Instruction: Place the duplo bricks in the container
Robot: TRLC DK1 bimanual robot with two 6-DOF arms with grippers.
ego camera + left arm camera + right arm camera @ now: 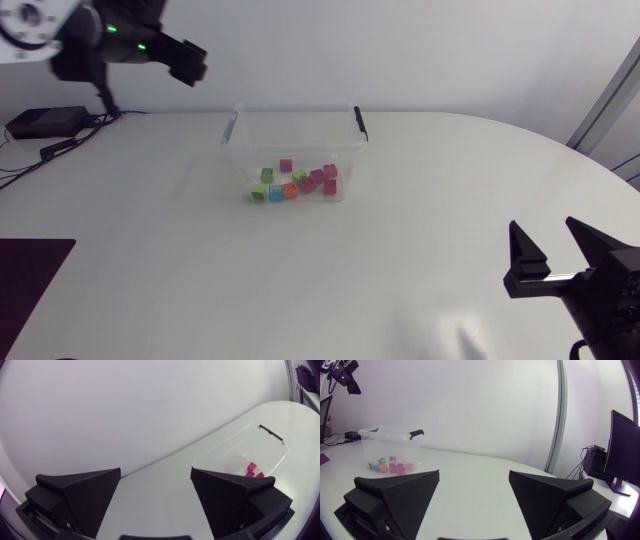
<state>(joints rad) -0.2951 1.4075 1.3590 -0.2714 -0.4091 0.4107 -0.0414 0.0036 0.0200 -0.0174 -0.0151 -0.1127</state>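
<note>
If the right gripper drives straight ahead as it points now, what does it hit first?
Likely nothing: ahead of the right gripper only bare table shows, to its far edge. The container holding the bricks sits off to one side, though depth is unclear.

the clear plastic container [238, 150] is see-through with black handles [360, 123] at both ends. the little duplo bricks [289, 190] in it are green, lime, pink, magenta, orange and light blue. the broad table [400, 270] is plain white. the left gripper [197, 65] and right gripper [543, 228] are matte black all over, and a small green light [112, 30] glows on the left arm [75, 55]. a flat mat [30, 280] at the table's corner is dark purple.
</note>
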